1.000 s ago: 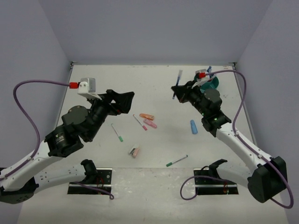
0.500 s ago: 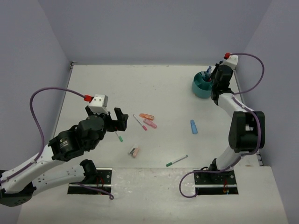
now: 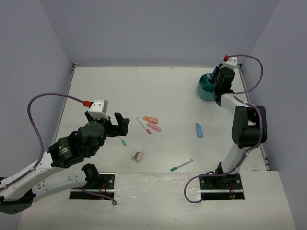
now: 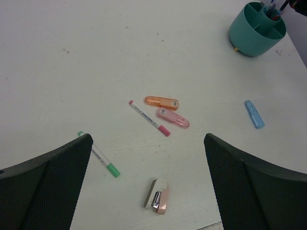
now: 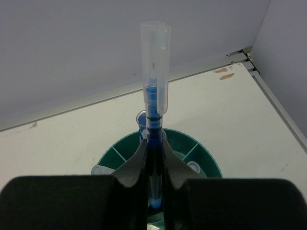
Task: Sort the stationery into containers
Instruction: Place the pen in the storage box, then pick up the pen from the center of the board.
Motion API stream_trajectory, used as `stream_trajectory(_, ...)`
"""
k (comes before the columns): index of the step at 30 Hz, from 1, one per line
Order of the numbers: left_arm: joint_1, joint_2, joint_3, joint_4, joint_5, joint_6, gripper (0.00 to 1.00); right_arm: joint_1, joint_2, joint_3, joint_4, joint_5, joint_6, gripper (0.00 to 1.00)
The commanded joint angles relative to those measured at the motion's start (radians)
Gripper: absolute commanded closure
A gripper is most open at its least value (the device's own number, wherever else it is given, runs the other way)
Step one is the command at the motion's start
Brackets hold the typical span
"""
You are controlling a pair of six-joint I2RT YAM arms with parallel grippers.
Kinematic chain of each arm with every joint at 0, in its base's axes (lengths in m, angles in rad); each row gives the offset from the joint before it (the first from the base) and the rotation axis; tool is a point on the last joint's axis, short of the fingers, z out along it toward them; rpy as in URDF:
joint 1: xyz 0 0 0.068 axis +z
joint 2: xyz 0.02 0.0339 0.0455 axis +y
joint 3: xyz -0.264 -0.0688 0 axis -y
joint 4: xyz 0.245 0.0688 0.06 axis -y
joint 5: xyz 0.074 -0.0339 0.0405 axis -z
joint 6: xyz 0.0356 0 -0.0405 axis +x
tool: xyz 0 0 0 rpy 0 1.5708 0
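Right gripper (image 5: 153, 154), lower centre of its wrist view, is clenching two smooth black fingers on a slim blue pen (image 5: 152, 130). The pen is standing upright, and its long clear plastic cap (image 5: 154, 57) is rising toward the top of the frame. Its lower end is dipping into the round teal plastic organizer (image 5: 182, 139) directly beneath; which compartment it is entering cannot be told. Thin walls are dividing the organizer into wedge-shaped compartments, and several other clear-capped items are standing in them.

Left gripper (image 4: 147, 139) is hanging released above the tabletop (image 3: 120, 86), its broad fingers, faced with dark mesh-textured pads, filling the lower corners of the left wrist view.

Loose stationery is lying on the matte white tabletop:
- Mid-frame in the left wrist view, a translucent orange highlighter (image 4: 161, 102) and a translucent pink highlighter (image 4: 173, 118) are lying close together.
- Just left of them, a thin white pen with a red tip (image 4: 149, 118) is lying aslant.
- At lower left, a white pen with a green cap (image 4: 103, 158) is lying.
- At bottom centre, a small pink and white item (image 4: 157, 195) is resting.
- At right, a stubby light-blue highlighter (image 4: 253, 113) is lying alone.
- Low in the overhead view, a second green pen (image 3: 181, 165) is lying.
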Motion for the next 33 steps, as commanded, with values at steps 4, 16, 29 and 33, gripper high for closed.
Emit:
stream_trajectory(4, -0.001, -0.015, -0.018, 0.011, -0.033, 0.010, 0.00, 0.000, 0.008, 0.017, 0.062, -0.059, 0.002, 0.70)
stream_trajectory(16, -0.001, 0.084, 0.003, -0.091, -0.120, -0.106, 0.00, 0.067, -0.313, -0.024, -0.250, -0.071, 0.143, 0.33)
stream_trajectory(29, 0.174, 0.484, 0.027, -0.097, -0.031, -0.332, 0.00, 0.286, -0.745, -0.198, -0.642, -0.544, 0.173, 0.02)
stream_trajectory(33, 0.191, 0.493, 0.052, -0.179, -0.073, -0.441, 0.00, 0.380, -0.637, -0.112, -0.865, -0.505, 0.105, 0.15)
